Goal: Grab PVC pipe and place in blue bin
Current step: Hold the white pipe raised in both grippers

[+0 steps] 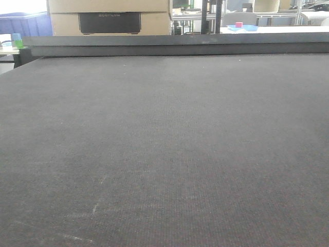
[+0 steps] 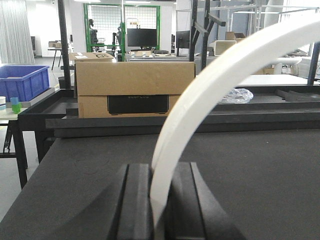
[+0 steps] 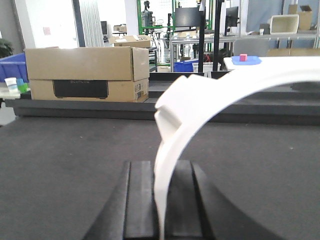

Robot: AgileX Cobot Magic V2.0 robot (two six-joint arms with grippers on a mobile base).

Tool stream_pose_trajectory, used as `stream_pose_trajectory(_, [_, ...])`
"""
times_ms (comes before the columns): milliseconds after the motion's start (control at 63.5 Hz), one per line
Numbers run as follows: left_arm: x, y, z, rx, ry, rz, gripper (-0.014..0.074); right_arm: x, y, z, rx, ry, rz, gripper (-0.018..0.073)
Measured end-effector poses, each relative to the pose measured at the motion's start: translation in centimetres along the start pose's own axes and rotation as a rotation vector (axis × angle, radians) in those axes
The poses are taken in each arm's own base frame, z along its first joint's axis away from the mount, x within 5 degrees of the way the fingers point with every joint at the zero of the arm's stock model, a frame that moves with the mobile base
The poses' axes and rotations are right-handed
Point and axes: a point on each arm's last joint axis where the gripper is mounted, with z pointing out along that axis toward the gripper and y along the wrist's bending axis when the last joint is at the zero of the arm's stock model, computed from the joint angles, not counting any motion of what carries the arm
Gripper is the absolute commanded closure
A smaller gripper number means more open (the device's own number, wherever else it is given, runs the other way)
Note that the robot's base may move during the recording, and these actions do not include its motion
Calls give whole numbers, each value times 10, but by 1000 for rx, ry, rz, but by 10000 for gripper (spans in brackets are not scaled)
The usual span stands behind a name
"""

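In the left wrist view my left gripper point(image 2: 160, 170) is shut on a slim white curved PVC pipe point(image 2: 215, 80), which arcs up and to the right out of the jaws. In the right wrist view my right gripper point(image 3: 165, 167) is likewise shut on a white curved pipe point(image 3: 210, 92) with a blunt stepped part near its bend. I cannot tell whether it is the same piece. A blue bin point(image 2: 22, 80) stands off the table's far left; it also shows in the front view point(image 1: 25, 23). No gripper or pipe shows in the front view.
A dark felt table point(image 1: 164, 154) with a raised back rail point(image 1: 175, 45). A cardboard box point(image 2: 135, 87) stands behind the rail, also in the right wrist view point(image 3: 87, 72). A small green cup point(image 2: 16, 105) sits on a side table at the left. A blue tray with a pink cube point(image 3: 245, 59) is at the far right.
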Motion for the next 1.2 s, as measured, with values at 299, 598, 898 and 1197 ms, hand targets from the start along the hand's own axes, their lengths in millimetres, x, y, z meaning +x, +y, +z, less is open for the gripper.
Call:
stream_pose_trajectory(299, [0, 0, 0, 0, 0, 0, 707, 9, -2, 0, 10, 102, -128, 721])
stream_pose_trajectory(598, [0, 0, 0, 0, 0, 0, 707, 13, 6, -1, -69, 145, -2, 721])
stream_pose_trajectory(898, [1, 0, 0, 1, 7, 0, 707, 6, 6, 0, -66, 67, -14, 721])
stream_pose_trajectory(1197, [1, 0, 0, 2, 8, 0, 707, 6, 6, 0, -64, 65, -19, 721])
